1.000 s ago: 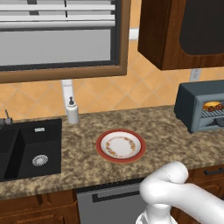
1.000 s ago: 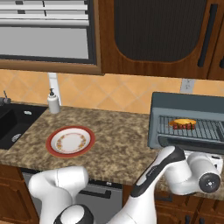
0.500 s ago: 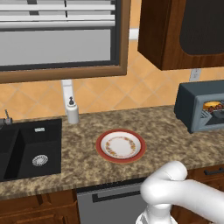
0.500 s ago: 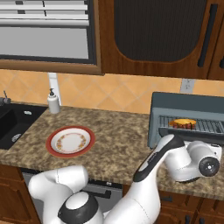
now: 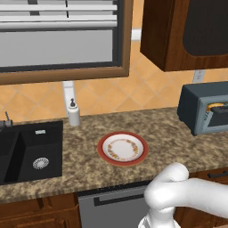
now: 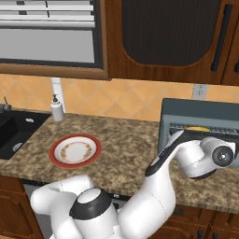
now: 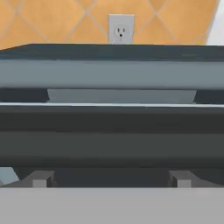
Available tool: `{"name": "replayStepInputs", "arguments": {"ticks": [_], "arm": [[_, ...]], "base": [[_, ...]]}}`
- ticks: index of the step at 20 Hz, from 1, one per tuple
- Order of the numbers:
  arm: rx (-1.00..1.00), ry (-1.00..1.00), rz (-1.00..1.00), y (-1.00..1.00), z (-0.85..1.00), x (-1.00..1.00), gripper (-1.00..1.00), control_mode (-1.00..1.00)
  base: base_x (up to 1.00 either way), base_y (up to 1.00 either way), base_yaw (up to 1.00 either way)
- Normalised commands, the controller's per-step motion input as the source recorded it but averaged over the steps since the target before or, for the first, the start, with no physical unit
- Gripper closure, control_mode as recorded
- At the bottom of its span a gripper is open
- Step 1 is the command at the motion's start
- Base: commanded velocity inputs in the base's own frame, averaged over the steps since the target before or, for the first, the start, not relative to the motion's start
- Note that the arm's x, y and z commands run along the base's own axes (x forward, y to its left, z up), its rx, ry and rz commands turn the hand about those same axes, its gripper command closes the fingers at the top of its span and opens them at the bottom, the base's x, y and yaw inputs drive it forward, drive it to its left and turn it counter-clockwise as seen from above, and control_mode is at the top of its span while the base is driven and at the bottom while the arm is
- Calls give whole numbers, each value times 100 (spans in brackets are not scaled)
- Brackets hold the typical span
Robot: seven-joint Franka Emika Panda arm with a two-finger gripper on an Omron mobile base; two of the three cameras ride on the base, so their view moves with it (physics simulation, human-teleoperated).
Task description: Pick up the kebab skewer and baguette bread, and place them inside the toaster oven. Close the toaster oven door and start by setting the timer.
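The jaws stand spread wide, holding nothing, right at the front of the toaster oven, which sits at the far right of the worktop. The baguette bread lies on its rack. The toaster oven door, partly raised, looks stiff and hinged; push it by its bar handle. The arm reaches right, hand level. The plate is bare.

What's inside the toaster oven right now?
Through the toaster oven opening, an orange-yellow piece, likely the baguette, lies on the wire rack. The arm and the rising door cover the rest, so the skewer cannot be made out. The plate sits bare.
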Motion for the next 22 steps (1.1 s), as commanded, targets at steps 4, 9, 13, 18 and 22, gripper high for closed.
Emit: {"name": "replayStepInputs", "arguments": {"ticks": [4,9,13,18,22], "arm": [[0,7,0,8,0,38,-100,-100],[0,7,0,5,0,29,-100,-100],[0,5,0,8,0,23,-100,-100],[0,7,0,6,-2,-16,-100,-100],[0,0,-4,0,0,-71,-100,-100]], "base": [[0,0,0],[0,0,0],[0,0,0],[0,0,0],[0,0,0]]}}
